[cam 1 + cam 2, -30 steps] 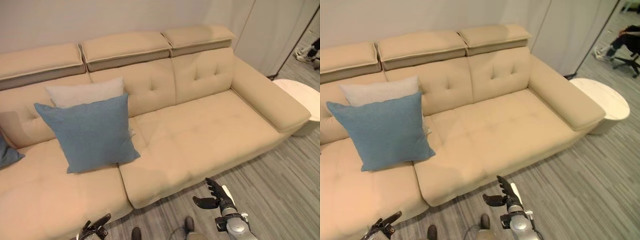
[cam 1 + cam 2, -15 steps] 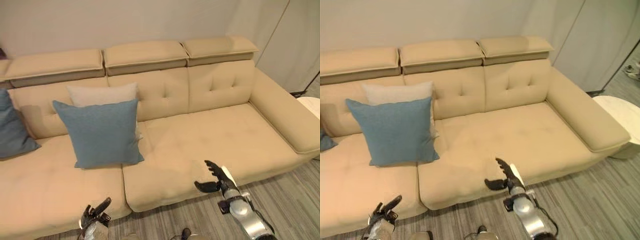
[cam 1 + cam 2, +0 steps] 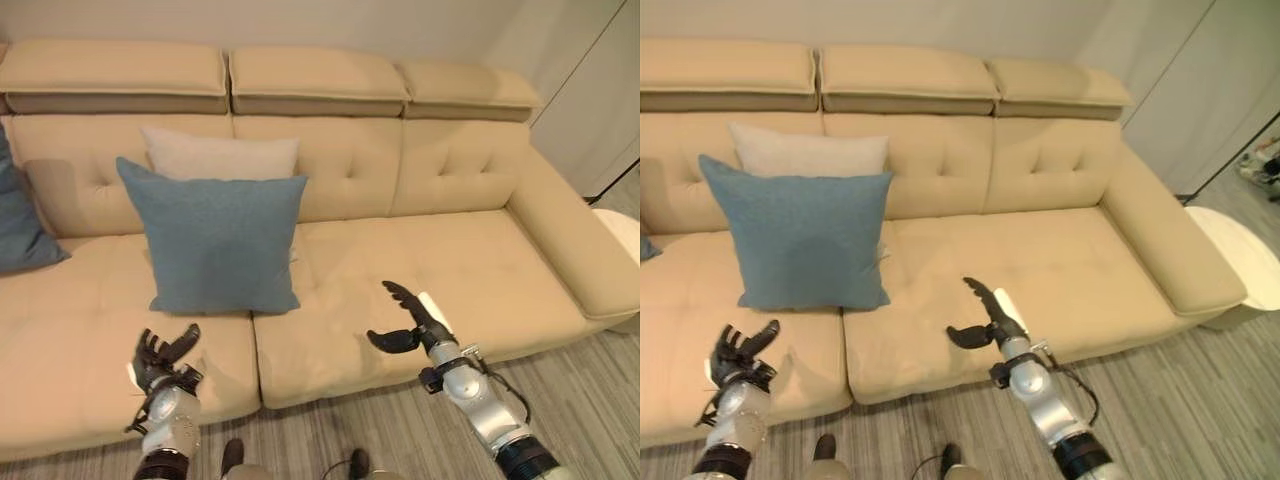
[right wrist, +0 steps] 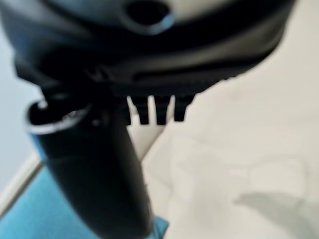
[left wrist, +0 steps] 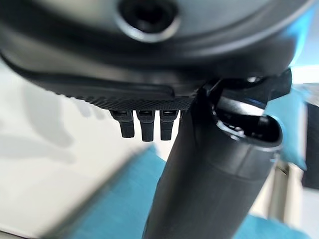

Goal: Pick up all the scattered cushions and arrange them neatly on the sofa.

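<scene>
Hovering over the sofa (image 3: 470, 250) seat front, both hands empty: left hand (image 3: 160, 360) and right hand (image 3: 410, 325) have fingers spread open. Blue cushion (image 3: 220, 235) leans upright against beige cushion (image 3: 215, 155) on backrest; another blue cushion (image 3: 20, 225) at far left.

I am looking into a living room, or a lounge set up like one. A long beige upholstered sofa (image 3: 430, 250) with tufted backs and padded headrests stands against a plain pale wall (image 3: 300, 22). A blue cushion (image 3: 218, 240) leans upright at the back of its seat with a beige cushion (image 3: 215, 155) behind it. Grey wood-look plank flooring (image 3: 1200, 400) runs along the sofa's front edge, and a round white side table (image 3: 1245, 255) sits by its right arm.
</scene>
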Robot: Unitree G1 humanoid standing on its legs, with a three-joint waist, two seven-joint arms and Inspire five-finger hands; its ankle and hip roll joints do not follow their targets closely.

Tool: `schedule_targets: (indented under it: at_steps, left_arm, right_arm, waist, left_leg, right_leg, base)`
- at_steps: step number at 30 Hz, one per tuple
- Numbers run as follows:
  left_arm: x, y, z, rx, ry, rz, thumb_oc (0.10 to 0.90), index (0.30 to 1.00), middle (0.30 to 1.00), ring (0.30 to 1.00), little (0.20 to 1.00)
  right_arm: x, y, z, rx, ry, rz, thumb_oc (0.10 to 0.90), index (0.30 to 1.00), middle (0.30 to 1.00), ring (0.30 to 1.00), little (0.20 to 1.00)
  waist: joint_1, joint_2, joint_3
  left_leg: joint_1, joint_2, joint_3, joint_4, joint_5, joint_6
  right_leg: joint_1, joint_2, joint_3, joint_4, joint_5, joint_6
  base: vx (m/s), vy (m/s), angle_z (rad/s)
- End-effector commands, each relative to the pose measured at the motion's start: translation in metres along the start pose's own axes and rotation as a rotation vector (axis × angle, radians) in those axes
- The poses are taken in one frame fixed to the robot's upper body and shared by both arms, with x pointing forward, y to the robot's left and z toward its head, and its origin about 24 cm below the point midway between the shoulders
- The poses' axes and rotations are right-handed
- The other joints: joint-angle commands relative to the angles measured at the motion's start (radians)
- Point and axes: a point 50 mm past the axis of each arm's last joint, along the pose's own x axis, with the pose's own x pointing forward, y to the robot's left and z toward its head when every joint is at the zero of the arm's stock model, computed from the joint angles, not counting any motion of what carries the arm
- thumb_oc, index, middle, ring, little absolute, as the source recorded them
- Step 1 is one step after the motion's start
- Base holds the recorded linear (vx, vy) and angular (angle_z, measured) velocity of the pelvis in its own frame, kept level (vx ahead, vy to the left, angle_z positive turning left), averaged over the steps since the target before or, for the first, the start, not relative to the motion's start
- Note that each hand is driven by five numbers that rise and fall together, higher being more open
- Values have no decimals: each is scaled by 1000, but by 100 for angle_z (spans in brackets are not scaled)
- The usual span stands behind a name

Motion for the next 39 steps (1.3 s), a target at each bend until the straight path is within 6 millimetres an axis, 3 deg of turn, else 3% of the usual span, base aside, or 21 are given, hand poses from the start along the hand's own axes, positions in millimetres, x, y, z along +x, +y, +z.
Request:
schedule_targets:
  at_steps: [1, 5, 6, 7, 10, 13, 14, 15, 18, 20, 21, 24, 27, 29, 30, 31, 39]
  left_arm:
    - [3, -68, 68, -46, -288, -225, 800, 900, 900, 900, 900]
    - [5, -99, 107, -16, -391, -334, 800, 900, 900, 900, 900]
    - [3, -113, 127, 114, -487, -361, 800, 900, 900, 900, 900]
    - [2, -115, 128, 116, -488, -362, 800, 900, 900, 900, 900]
    - [-1, -136, 157, 162, -574, -355, 800, 900, 900, 900, 900]
    - [1, -144, 182, 174, -620, -316, 800, 900, 900, 900, 900]
    - [1, -147, 202, 178, -662, -274, 800, 900, 900, 900, 900]
    - [2, -143, 220, 221, -710, -217, 800, 900, 900, 900, 900]
    - [8, -131, 236, 307, -757, -114, 800, 900, 900, 900, 900]
    - [20, -106, 249, 453, -777, 60, 800, 900, 900, 900, 900]
    - [20, -106, 250, 452, -779, 60, 800, 900, 900, 900, 900]
    - [27, -78, 262, 610, -813, 250, 800, 900, 900, 900, 900]
    - [23, -61, 276, 744, -916, 378, 800, 900, 900, 900, 900]
    - [8, -62, 290, 884, -1082, 455, 800, 900, 900, 900, 900]
    - [8, -61, 290, 885, -1080, 457, 800, 900, 900, 900, 900]
    - [7, -49, 292, 1015, -1118, 538, 800, 900, 900, 900, 900]
    - [1, -32, 301, 1300, -1190, 597, 800, 900, 900, 900, 900]
  right_arm:
    - [8, -31, 25, -114, -145, -55, 800, 900, 900, 900, 900]
    - [2, -31, 12, -121, -97, -33, 800, 900, 900, 900, 900]
    - [-6, -34, -1, -115, -50, -29, 800, 900, 900, 900, 900]
    - [-6, -34, -1, -115, -50, -31, 800, 900, 900, 900, 900]
    - [-13, -42, -15, -115, 6, -47, 800, 900, 900, 900, 900]
    - [-17, -52, -23, -126, 37, -75, 800, 900, 900, 900, 900]
    - [-18, -59, -27, -127, 57, -99, 800, 900, 900, 900, 900]
    - [-18, -64, -29, -113, 69, -128, 800, 900, 900, 900, 900]
    - [-19, -67, -31, -102, 71, -147, 800, 900, 900, 900, 900]
    - [-22, -68, -33, -87, 70, -159, 800, 900, 900, 900, 900]
    - [-21, -68, -33, -86, 68, -160, 800, 900, 900, 900, 900]
    - [-25, -63, -36, -71, 65, -147, 800, 900, 900, 900, 900]
    - [-29, -57, -40, -69, 70, -128, 800, 900, 900, 900, 900]
    - [-33, -56, -43, -70, 75, -128, 800, 900, 900, 900, 900]
    - [-33, -56, -43, -71, 74, -127, 800, 900, 900, 900, 900]
    - [-35, -53, -46, -64, 86, -120, 800, 900, 900, 900, 900]
    - [-39, -51, -54, -76, 120, -92, 800, 900, 900, 900, 900]
  waist:
    - [-31, 53, -74]
    - [-73, 65, -61]
    - [-98, 70, -51]
    - [-97, 70, -54]
    - [-125, 80, -38]
    - [-145, 86, -20]
    - [-154, 90, -2]
    - [-155, 93, 19]
    - [-157, 91, 36]
    - [-158, 88, 58]
    - [-157, 88, 57]
    - [-154, 86, 71]
    - [-147, 82, 70]
    - [-137, 80, 67]
    - [-139, 81, 65]
    - [-133, 80, 61]
    - [-122, 83, 52]
  left_leg:
    - [-128, 34, -2, 42, -4, 12]
    - [-148, 23, 44, 70, -27, 21]
    - [-171, 19, 45, 74, -28, 21]
    - [-176, 19, 44, 76, -28, 21]
    - [-221, 14, 41, 65, -16, 21]
    - [-255, 17, 43, 53, -2, 20]
    - [-270, 19, 45, 45, 7, 19]
    - [-284, 20, 45, 38, 16, 18]
    - [-293, 23, 47, 38, 20, 16]
    - [-295, 29, 50, 49, 15, 13]
    - [-299, 29, 50, 48, 20, 13]
    - [-294, 40, 52, 58, 20, 7]
    - [-282, 49, 51, 62, 12, 1]
    - [-276, 54, 47, 64, 9, -2]
    - [-280, 54, 48, 63, 15, -2]
    - [-272, 58, 46, 63, 13, -5]
    - [-252, 72, 45, 61, 7, -13]
  right_leg:
    - [41, -34, -3, 91, -158, 49]
    - [0, -64, 12, 78, -126, 69]
    - [-20, -66, 24, 66, -120, 69]
    - [-23, -66, 23, 66, -120, 69]
    - [-75, -66, 29, 52, -105, 72]
    - [-123, -63, 33, 53, -97, 74]
    - [-150, -61, 38, 53, -90, 74]
    - [-172, -59, 41, 51, -82, 76]
    - [-191, -54, 48, 51, -78, 77]
    - [-194, -51, 53, 59, -86, 76]
    - [-199, -49, 55, 57, -80, 75]
    - [-197, -46, 57, 63, -89, 74]
    - [-186, -40, 54, 70, -105, 71]
    - [-180, -37, 51, 74, -113, 67]
    - [-184, -35, 52, 72, -107, 67]
    - [-177, -32, 51, 73, -113, 64]
    - [-165, -19, 50, 72, -123, 59]
  base:
    - [44, 96, -67]
    - [32, 88, -48]
    - [-5, 39, -12]
    - [0, 0, 0]
    - [-49, -3, -5]
    - [-40, -15, -4]
    - [-48, -25, -10]
    - [-41, -24, -18]
    - [0, -24, -23]
    - [23, -40, -12]
    - [20, -29, -13]
    - [27, -35, -13]
    - [41, -43, -9]
    - [34, -36, -6]
    - [42, -42, -5]
    - [23, -39, -2]
    - [10, -11, 1]
